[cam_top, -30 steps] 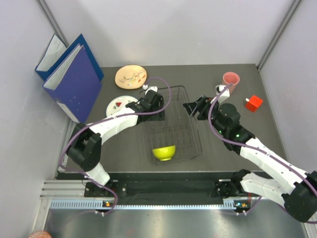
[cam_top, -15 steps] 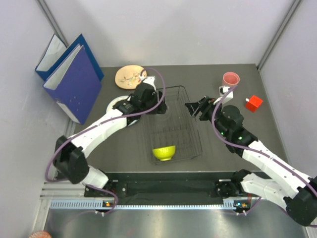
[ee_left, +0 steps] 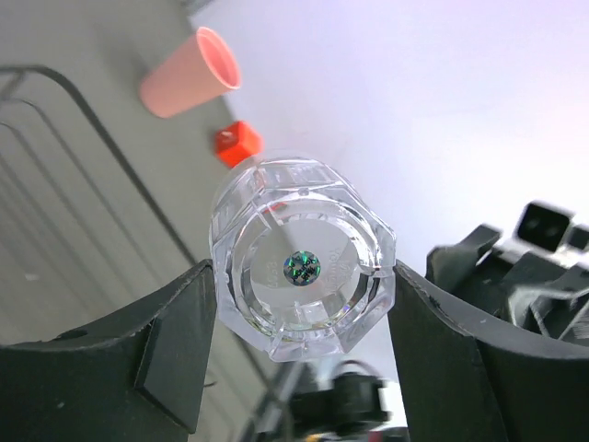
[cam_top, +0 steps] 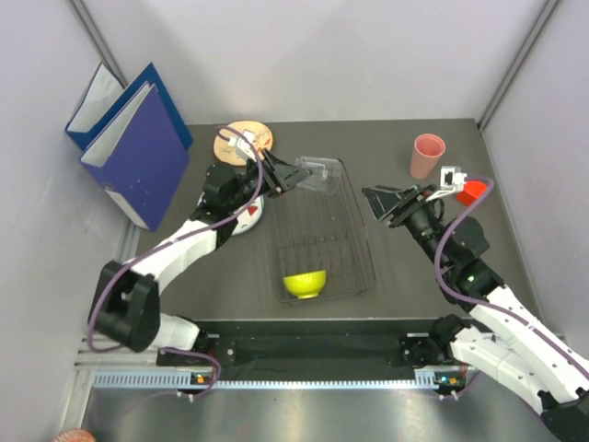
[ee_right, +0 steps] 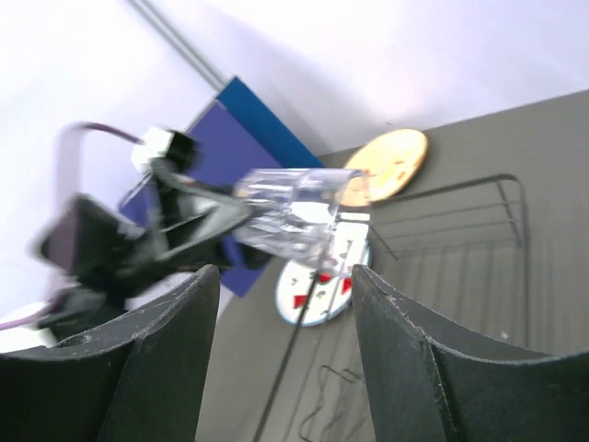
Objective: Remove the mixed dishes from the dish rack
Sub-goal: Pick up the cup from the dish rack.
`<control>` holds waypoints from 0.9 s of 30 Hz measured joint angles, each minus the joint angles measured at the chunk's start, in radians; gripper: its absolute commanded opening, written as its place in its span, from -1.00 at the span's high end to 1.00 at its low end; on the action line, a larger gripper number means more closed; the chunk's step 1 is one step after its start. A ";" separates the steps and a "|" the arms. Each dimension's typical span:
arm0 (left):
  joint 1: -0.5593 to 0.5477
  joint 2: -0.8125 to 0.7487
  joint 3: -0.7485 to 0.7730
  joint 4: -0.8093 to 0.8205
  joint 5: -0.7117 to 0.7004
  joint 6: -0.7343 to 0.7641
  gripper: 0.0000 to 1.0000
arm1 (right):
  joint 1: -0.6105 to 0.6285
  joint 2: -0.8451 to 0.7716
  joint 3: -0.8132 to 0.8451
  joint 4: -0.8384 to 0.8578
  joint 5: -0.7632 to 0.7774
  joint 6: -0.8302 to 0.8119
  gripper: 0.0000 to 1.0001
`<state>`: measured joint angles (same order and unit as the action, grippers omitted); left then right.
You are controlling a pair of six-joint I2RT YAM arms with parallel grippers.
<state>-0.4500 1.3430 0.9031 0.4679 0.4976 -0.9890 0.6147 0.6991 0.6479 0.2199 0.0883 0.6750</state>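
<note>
Well, the black wire dish rack [cam_top: 317, 235] on the bench [cam_top: 442, 249] holds the lime-yellow bowl [cam_top: 305, 283] at its near end. Above its far end, the left pincer [cam_top: 304, 173] is clamped on the clear glass [cam_top: 319, 172], holding it on its side in the air. The right pincer [cam_top: 379, 203] stands spread and empty just right of the rack, pointing toward the glass.

A blue ring binder [cam_top: 133, 147] stands half open, well off to the left of the left fingers [cam_top: 283, 172]. A small red cube [cam_top: 474, 191] sits on the dark table [cam_top: 515, 249], to the right of the right fingers [cam_top: 379, 198].
</note>
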 measured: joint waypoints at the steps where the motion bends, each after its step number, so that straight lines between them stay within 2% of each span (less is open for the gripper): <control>1: 0.019 0.037 -0.024 0.092 0.029 -0.074 1.00 | 0.000 -0.004 0.000 0.010 -0.011 0.003 -0.18; 5: 0.038 0.169 -0.056 0.373 0.114 -0.305 1.00 | 0.000 0.009 0.000 0.044 -0.058 0.017 -0.18; 9: 0.028 0.205 -0.056 0.555 0.167 -0.435 1.00 | 0.000 0.058 0.000 0.080 -0.107 0.030 -0.18; 13: 0.015 0.204 -0.054 0.653 0.192 -0.476 1.00 | 0.000 0.106 0.000 0.103 -0.135 0.036 -0.17; 19: -0.005 0.204 -0.054 0.663 0.207 -0.480 1.00 | 0.000 0.186 0.008 0.156 -0.161 0.041 -0.10; 20: -0.008 0.204 -0.054 0.663 0.209 -0.480 1.00 | 0.000 0.201 0.012 0.165 -0.164 0.043 0.31; 21: -0.011 0.204 -0.054 0.663 0.208 -0.479 1.00 | 0.000 0.216 0.017 0.175 -0.171 0.044 0.59; 23: -0.010 0.204 -0.054 0.655 0.200 -0.473 1.00 | 0.002 0.239 0.035 0.201 -0.189 0.044 1.00; 25: -0.005 0.204 -0.054 0.649 0.174 -0.496 0.99 | 0.006 0.256 0.054 0.204 -0.232 0.028 1.00; 26: -0.003 0.204 -0.053 0.640 0.169 -0.506 0.88 | 0.014 0.261 0.058 0.204 -0.248 0.017 1.00; 27: -0.002 0.204 -0.052 0.622 0.167 -0.508 0.32 | 0.018 0.262 0.060 0.197 -0.251 0.006 1.00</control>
<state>-0.4522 1.5475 0.8509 1.0897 0.6651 -1.4967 0.6331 0.9611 0.7082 0.4168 -0.1627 0.6811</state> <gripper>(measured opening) 0.721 0.038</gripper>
